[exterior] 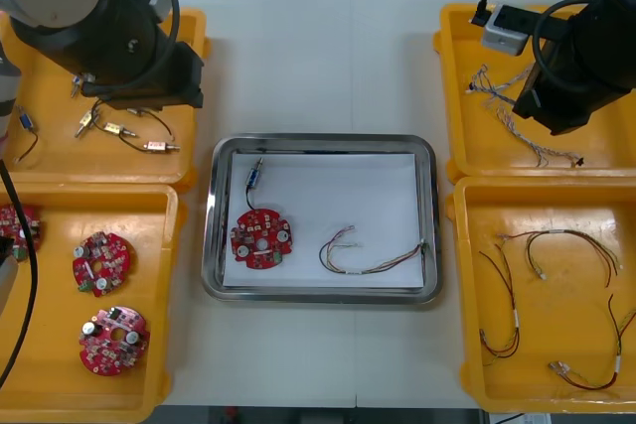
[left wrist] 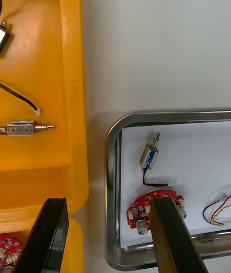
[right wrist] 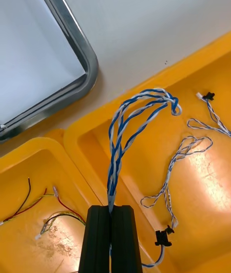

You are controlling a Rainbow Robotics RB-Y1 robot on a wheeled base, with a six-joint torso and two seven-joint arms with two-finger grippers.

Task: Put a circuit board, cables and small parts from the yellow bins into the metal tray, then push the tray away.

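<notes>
My right gripper is shut on a twisted blue and white cable, which loops up from the fingers above the far right yellow bin. Another blue and white cable lies on that bin's floor. The metal tray, white inside, holds a round red circuit board, a small metal part with a black lead, and a red and yellow cable. My left gripper stands open over the gap between the far left bin and the tray's corner, holding nothing.
The far left bin holds small metal parts. The near left bin holds several red circuit boards. Red, yellow and black cables lie in the near right bin. A white box on my right arm is above the far right bin.
</notes>
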